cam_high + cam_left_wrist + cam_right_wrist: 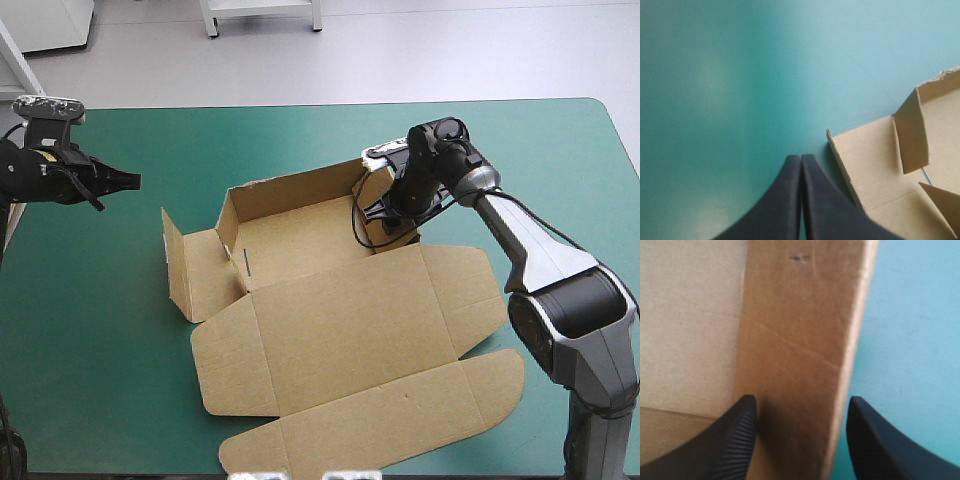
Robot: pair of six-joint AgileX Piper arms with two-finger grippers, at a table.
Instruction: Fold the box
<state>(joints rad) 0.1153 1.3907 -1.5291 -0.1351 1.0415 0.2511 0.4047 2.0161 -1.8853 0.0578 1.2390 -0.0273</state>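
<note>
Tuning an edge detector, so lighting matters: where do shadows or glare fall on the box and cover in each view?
High view: even light, thin soft shadows under the box flaps. Left wrist view: a faint pale sheen on the teal-green cover. Right wrist view: the board darkens low between the fingers of the open right gripper.

You see the box (340, 330) in the middle of the table (150, 130), with its lid flat toward the near edge. Its far wall and left wall stand up. Your right gripper (393, 212) is down at the box's far right corner. Your left gripper (128, 181) hangs near the left edge, fingers together, well apart from the box.
</note>
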